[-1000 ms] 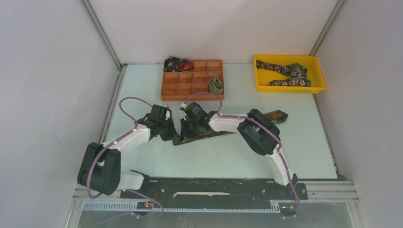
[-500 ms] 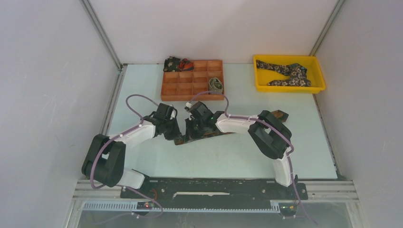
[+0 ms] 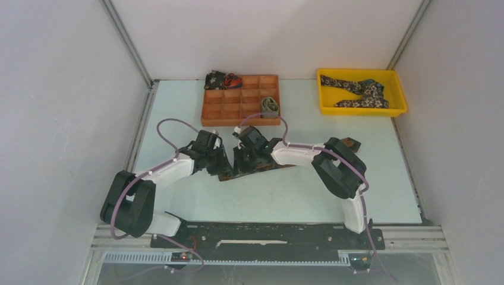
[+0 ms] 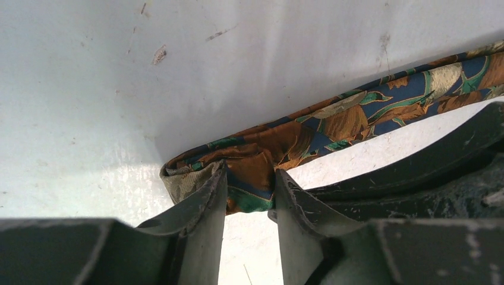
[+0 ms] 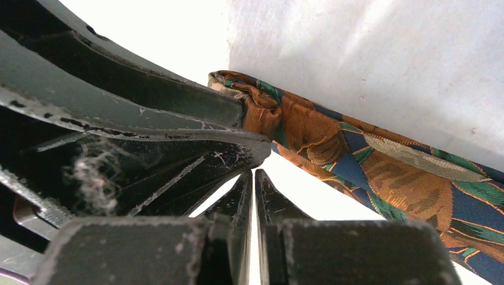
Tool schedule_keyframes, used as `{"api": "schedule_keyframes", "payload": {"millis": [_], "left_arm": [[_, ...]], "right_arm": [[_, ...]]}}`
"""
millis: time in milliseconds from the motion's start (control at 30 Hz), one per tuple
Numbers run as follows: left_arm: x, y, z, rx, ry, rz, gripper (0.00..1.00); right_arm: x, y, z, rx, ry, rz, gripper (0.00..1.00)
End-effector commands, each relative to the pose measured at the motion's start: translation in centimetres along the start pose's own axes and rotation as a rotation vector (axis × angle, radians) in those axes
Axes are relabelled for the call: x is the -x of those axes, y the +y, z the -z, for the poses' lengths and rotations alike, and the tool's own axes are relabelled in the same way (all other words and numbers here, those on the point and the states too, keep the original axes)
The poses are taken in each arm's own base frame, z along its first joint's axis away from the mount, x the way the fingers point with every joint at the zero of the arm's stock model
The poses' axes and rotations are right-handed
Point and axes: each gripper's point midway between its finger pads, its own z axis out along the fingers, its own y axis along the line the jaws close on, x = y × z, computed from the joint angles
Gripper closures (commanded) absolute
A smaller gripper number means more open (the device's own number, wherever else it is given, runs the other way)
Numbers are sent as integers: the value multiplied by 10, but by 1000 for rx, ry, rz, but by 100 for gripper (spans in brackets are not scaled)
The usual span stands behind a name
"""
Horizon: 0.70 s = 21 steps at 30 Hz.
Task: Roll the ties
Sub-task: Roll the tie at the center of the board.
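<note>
The brown-and-blue tie (image 4: 333, 122) lies along the worktop (image 3: 285, 196), one end folded over. The jaws of the left gripper (image 4: 249, 175) stand parted around that fold; those of the right gripper (image 5: 254, 178) are clenched, empty, beside it. The cloth looks limp and slippery — probably best pinched at the fold itself.

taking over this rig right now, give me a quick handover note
Left gripper: open, fingers astride the folded end of the rust-and-blue leaf-patterned fabric tie, which lies on the table.
Right gripper: shut, empty, beside that same end.
Done: one olive rolled coil sits in the orange compartment tray; a dark floral bundle is at its far left corner.
Left: roll this tie, barely started; a dark floral tie waits in the yellow plastic bin.
</note>
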Motion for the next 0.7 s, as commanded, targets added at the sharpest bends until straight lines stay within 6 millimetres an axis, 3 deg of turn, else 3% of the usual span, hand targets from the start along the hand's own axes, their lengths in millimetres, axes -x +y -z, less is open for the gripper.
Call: {"api": "schedule_keyframes", "payload": {"millis": [0,267,367,567,667], "left_arm": [[5,-11,4,-55,-46,20,62],[7,-9,10,-58,-95,37,62],[8,-7,11,-59,-111,50,67],[10,-9,14,-74,-132,51,57],[11,-9,17,-77,-148,52,60]], "right_arm": [[25,21,19,56,-86,24,92],[30,17,19,50,-93,7,85],[30,17,18,56,-94,3,81],[32,17,16,56,-90,4,79],[34,19,17,62,-96,4,78]]}}
